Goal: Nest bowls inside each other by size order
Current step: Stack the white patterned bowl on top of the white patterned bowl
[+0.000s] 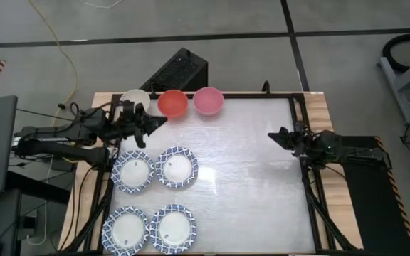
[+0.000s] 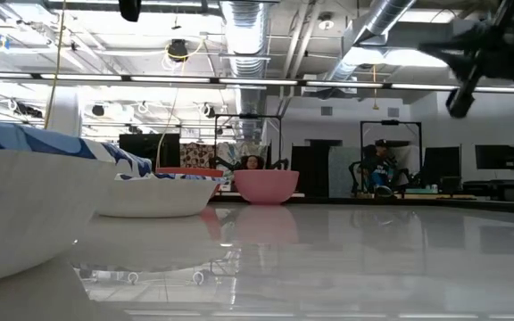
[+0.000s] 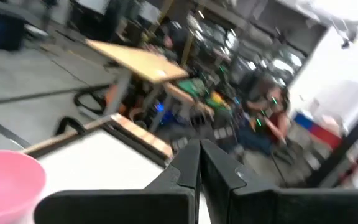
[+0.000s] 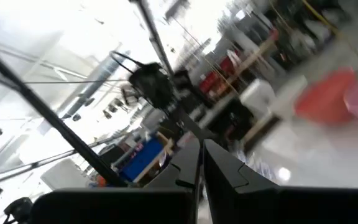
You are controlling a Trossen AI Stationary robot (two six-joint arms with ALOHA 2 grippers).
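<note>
Bowls (image 1: 177,168) all sit separate on counter (image 1: 248,178), none nested yet; left claw (image 1: 154,122) & right claw (image 1: 272,136) pressed together, empty.

Table (image 1: 248,163): glossy white top. Upper edge, left to right: cream-white bowl (image 1: 133,99), red bowl (image 1: 172,103), pink bowl (image 1: 208,100). Lower left: four blue-and-white patterned bowls (image 1: 177,168), two rows of two.

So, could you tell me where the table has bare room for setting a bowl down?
The widest bare stretch lies between the four blue-and-white bowls and the right gripper, running to the near edge. Below the pink bowl is also free. The left side is crowded: the left gripper hangs beside the red bowl and cream-white bowl.
</note>
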